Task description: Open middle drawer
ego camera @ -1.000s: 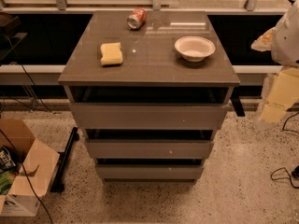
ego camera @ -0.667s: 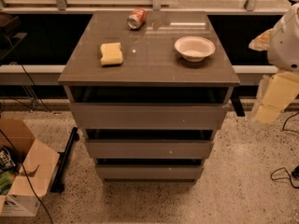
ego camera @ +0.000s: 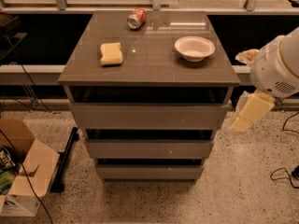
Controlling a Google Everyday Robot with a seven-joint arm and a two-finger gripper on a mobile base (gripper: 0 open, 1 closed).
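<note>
The cabinet [ego camera: 149, 73] stands on a speckled floor, with three grey drawers stacked under its flat top. The middle drawer [ego camera: 149, 149] is the second front down on the cabinet, between the taller top drawer [ego camera: 148, 116] and the narrower bottom drawer [ego camera: 149, 172]. Only its flat front shows, with a dark slot above it and a tiny pale speck right of centre.

The gripper [ego camera: 256, 107] hangs off the cabinet's right side, level with the top drawer and clear of the cabinet, below the arm's round white casing [ego camera: 279, 69]. It is open and has hold of nothing.

On the cabinet's top a yellow sponge [ego camera: 111, 53] lies at the left, a white bowl [ego camera: 195, 48] sits at the right, and a can [ego camera: 137, 18] lies on its side near the back edge. A cardboard box [ego camera: 23, 171] sits on the floor left of the cabinet.
</note>
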